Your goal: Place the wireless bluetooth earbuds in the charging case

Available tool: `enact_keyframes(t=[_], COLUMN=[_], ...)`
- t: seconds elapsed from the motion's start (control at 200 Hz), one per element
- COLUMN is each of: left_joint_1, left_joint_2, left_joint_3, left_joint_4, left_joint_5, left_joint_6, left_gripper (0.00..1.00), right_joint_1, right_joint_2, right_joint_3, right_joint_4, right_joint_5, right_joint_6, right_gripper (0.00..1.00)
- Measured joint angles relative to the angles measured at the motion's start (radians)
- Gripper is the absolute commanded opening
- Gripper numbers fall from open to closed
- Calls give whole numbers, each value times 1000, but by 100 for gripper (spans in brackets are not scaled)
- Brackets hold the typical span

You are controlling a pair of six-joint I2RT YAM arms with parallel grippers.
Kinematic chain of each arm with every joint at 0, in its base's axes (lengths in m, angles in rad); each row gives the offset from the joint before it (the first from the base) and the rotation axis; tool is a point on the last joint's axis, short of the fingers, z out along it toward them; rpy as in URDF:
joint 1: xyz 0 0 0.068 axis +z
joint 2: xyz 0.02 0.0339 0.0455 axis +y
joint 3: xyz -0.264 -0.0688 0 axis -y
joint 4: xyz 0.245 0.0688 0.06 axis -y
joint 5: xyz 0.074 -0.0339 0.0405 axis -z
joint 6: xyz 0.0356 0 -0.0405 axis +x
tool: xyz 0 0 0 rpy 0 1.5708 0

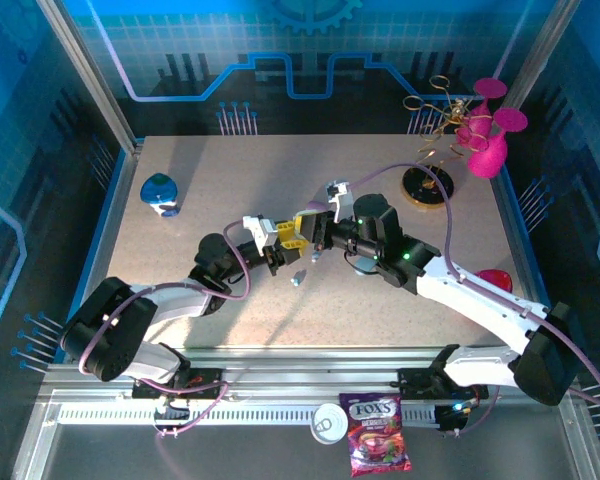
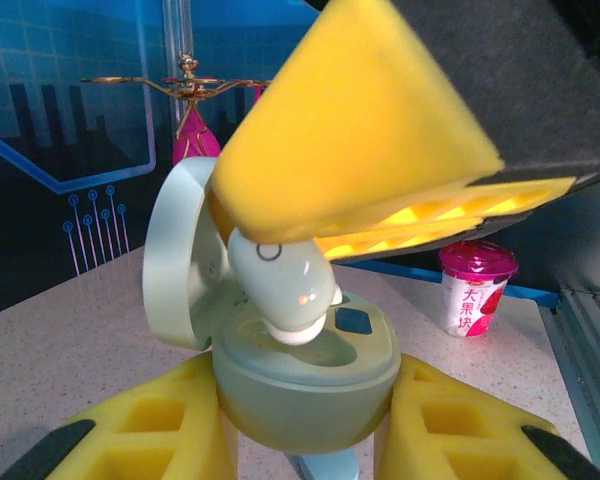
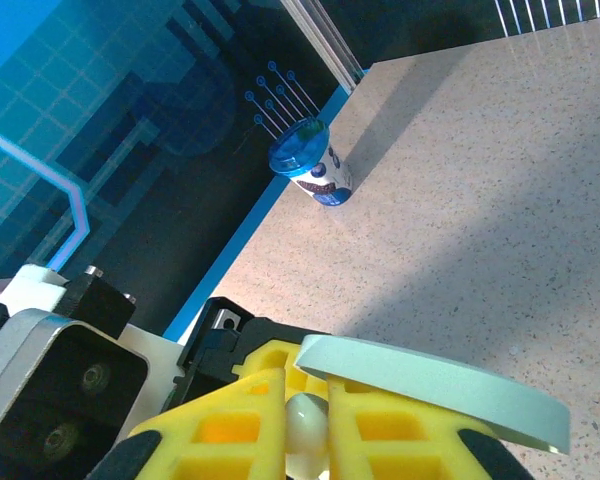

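The left hand (image 2: 305,425) clamps the base of the pale green charging case (image 2: 310,375) over the surface (image 2: 70,350), with the lid (image 2: 175,260) standing open. The right hand (image 3: 305,430) pinches one earbud (image 2: 280,290) between its yellow fingers (image 3: 235,420), rounded end at the case's left well. A second earbud (image 1: 298,278) lies on the surface near both hands.

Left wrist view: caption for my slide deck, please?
Right jaws hold a pale earbud at the socket of the open charging case gripped in the left jaws.
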Motion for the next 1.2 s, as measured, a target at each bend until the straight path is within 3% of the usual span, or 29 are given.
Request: enact_keyframes(t=[0.61, 1.201], left_joint_1=[-3, -4], left_joint_2=[23, 24], left_joint_3=[17, 17], left_joint_4=[2, -33], left_joint_5=[-43, -57], left_joint_6=[-8, -8], left_gripper=[19, 19], right_joint_1=[2, 13], right_joint_2=[5, -4], right_joint_3=[-35, -29], right_joint_4=[43, -34], right_joint_5=[15, 86], right_joint_6=[46, 51], right_gripper=[16, 41])
